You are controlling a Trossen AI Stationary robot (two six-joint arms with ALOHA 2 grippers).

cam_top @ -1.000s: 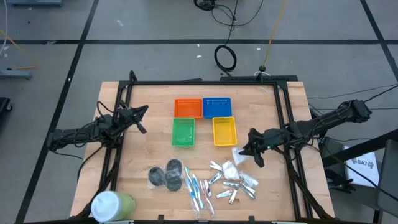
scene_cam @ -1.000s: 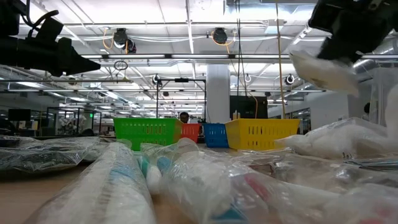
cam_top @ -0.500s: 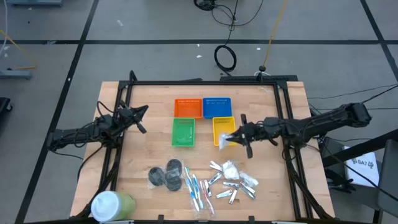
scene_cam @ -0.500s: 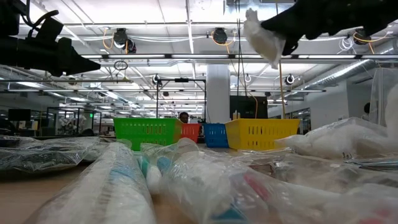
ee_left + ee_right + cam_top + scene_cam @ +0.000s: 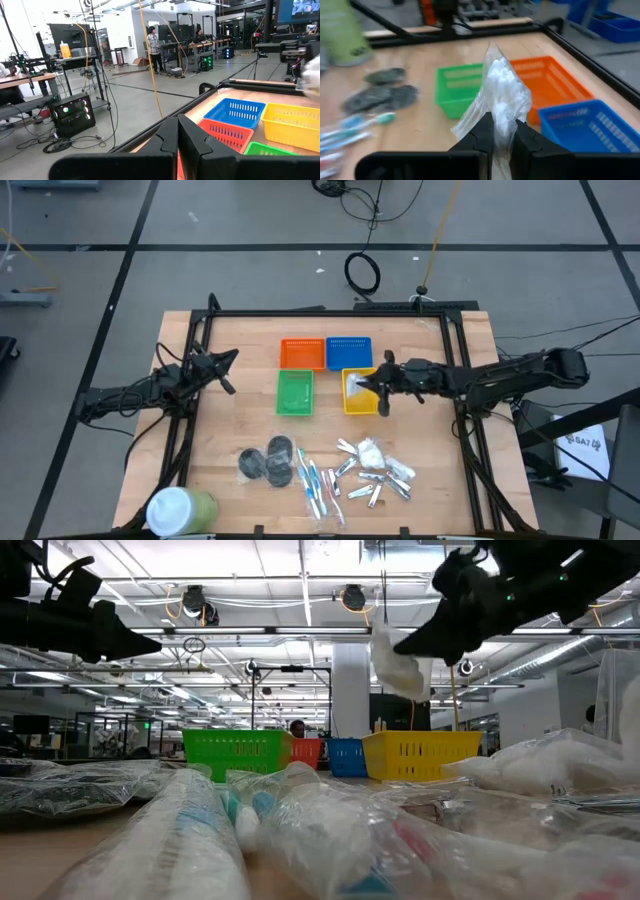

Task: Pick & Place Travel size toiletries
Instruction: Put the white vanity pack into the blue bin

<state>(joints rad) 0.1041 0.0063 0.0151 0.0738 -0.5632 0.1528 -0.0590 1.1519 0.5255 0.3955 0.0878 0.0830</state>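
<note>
White puffy packet hangs pinched in the right tool above the yellow basket. Left tool waits closed and empty at the table's left edge.

Four baskets are being kept mid-worktop, two behind two. A packet is being held by the right claw above the front right basket. Discs, toothbrushes, packets and clippers are lying along the front; a tub is standing at the front left corner. The left claw is being held left of the baskets.
</note>
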